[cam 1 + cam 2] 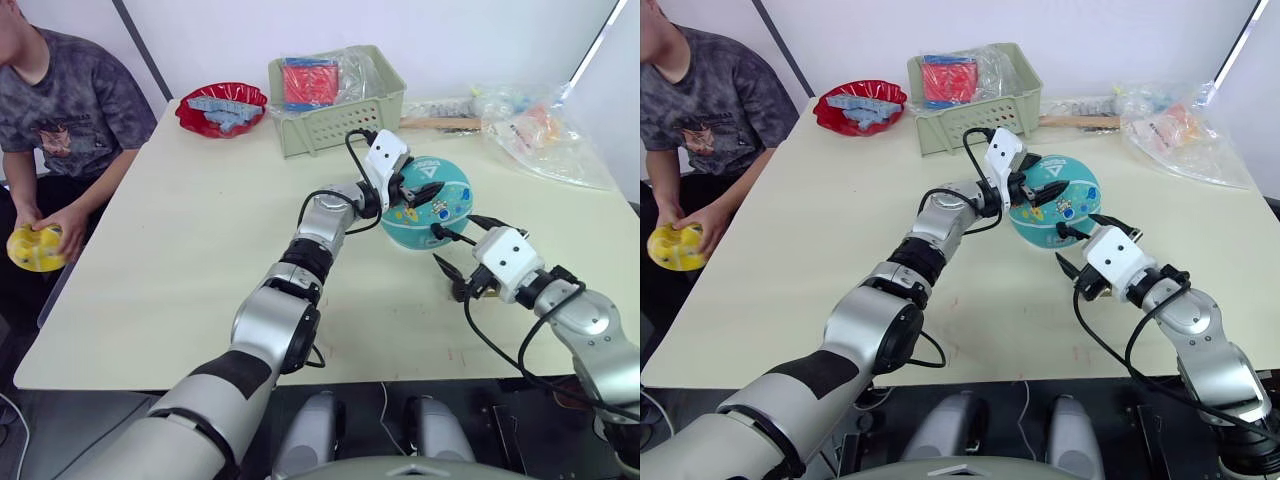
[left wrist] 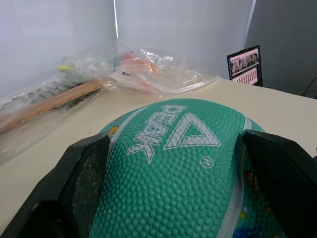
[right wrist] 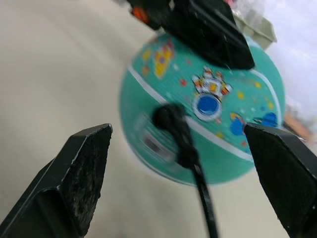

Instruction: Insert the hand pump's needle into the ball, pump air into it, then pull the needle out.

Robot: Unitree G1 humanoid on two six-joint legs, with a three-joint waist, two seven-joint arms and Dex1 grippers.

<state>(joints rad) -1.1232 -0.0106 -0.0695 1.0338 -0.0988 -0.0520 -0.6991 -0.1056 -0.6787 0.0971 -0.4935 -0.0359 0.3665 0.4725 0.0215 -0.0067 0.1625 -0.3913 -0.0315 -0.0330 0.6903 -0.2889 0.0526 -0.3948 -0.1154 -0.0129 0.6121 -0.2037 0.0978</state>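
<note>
**Needle in the ball, right gripper open**

On the table (image 1: 180, 250), in front of the basket (image 1: 335, 100), sits the ball (image 1: 432, 205). The left gripper (image 2: 173, 163) has its two fingers spread open over the ball's top, one on each side. This looks like a way to stop the ball from rolling while air goes in.

Low on the ball's near side, a small black fitting (image 3: 168, 118) touches the skin, and a thin hose (image 3: 200, 186) runs from it toward the robot. The needle itself is too small to see; it is likely pushed inside the ball.

Just near that fitting hangs the right gripper (image 3: 181, 183), its fingers spread wide and holding nothing. It seems set to grab the hose fitting.

Left of the basket is a red bowl (image 1: 222, 108). A person (image 1: 60, 110) sits well to the ball's left, holding a yellow ball (image 1: 35, 248).
</note>
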